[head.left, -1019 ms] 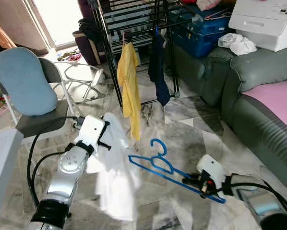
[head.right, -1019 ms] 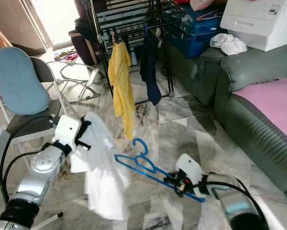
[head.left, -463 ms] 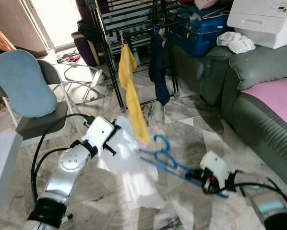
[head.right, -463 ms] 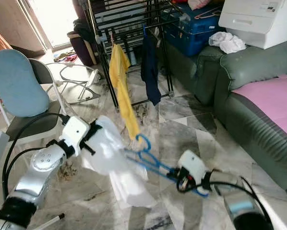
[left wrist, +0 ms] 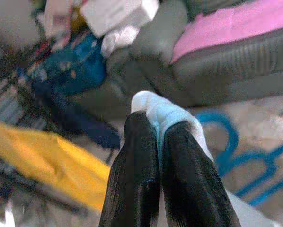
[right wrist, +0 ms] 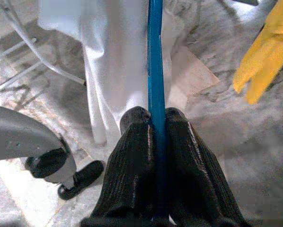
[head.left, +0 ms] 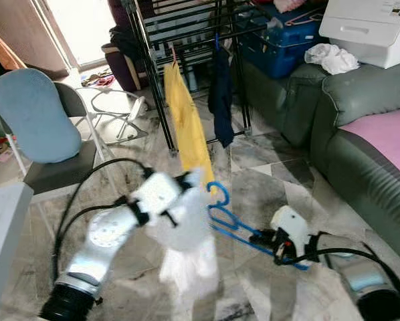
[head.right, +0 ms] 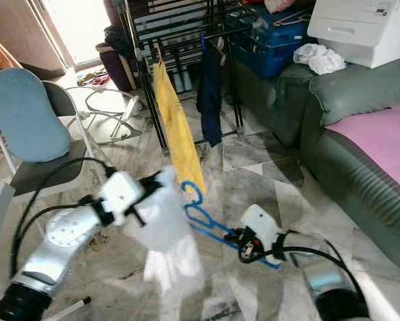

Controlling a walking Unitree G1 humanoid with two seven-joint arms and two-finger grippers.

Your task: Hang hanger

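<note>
- Left eye view: our left gripper (head.left: 186, 194) pinches the white shirt (head.left: 183, 251); right gripper (head.left: 275, 239) clamps the blue hanger (head.left: 223, 217).
- Shirt not yet on hanger; rack (head.left: 186, 27) awaits.

Drying rack (head.left: 186, 27) ahead, its front hung with yellow garment (head.left: 186, 124) and navy garment (head.left: 221, 93). Sofa (head.left: 347, 134) blocks the right; chair (head.left: 43, 127) the left. Open floor (head.left: 267, 180) lies between.

Glossy blue plastic hanger (head.left: 235, 226), soft white cloth garment (head.left: 186, 247), polished marble-look floor (head.left: 267, 187)
</note>
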